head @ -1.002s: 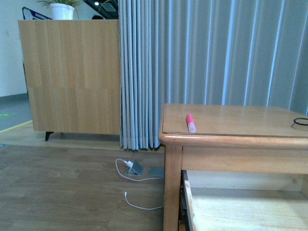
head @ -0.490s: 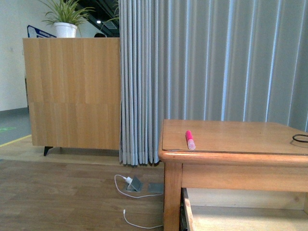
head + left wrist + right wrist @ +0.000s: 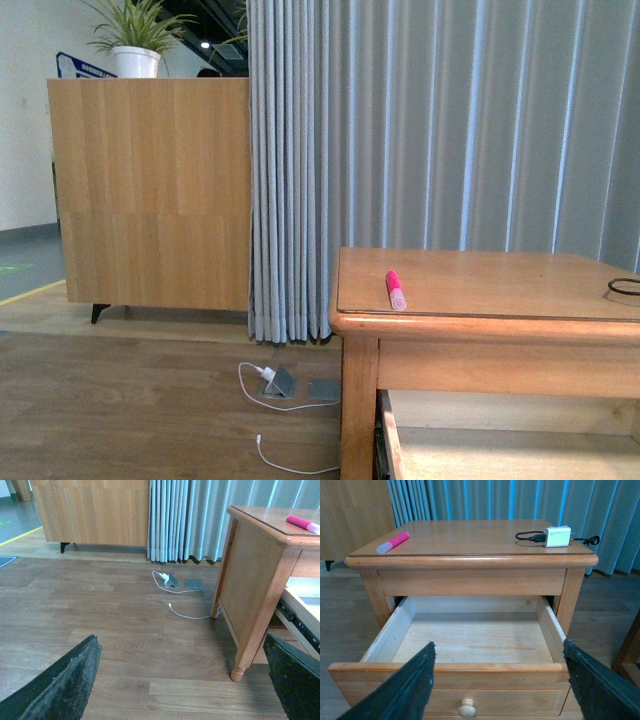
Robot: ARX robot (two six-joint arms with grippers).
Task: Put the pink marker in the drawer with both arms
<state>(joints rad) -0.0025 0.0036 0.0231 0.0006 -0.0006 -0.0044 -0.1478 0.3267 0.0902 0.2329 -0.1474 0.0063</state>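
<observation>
A: So, where does the marker [image 3: 396, 290] lie?

B: On the table [image 3: 500, 275], close to the front edge and near the left corner, as the robot faces it. It touches nothing. The charger [image 3: 556, 536] is well apart, on the other side of the top.

A: And its long axis?

B: It runs roughly from back to front, a little slanted. The pale cap end points to the front edge, and the pink body points toward the curtain [image 3: 450, 120].

A: And the drawer [image 3: 470, 667]?

B: It is pulled out, directly under the top, and nothing lies in it.

A: What about the claws?

B: The left gripper [image 3: 180, 640] is spread wide and holds nothing. It hangs low over the floor, left of the table, so the marker is above it and to its right. The right gripper [image 3: 498, 644] is also spread wide and holds nothing. It faces the middle of the drawer, and the marker is higher and toward the left corner.

A: Which arm is nearer?

B: I judge the left one, because the marker is on its side, but it must rise first. The fingers should close across the body, not along it.
</observation>
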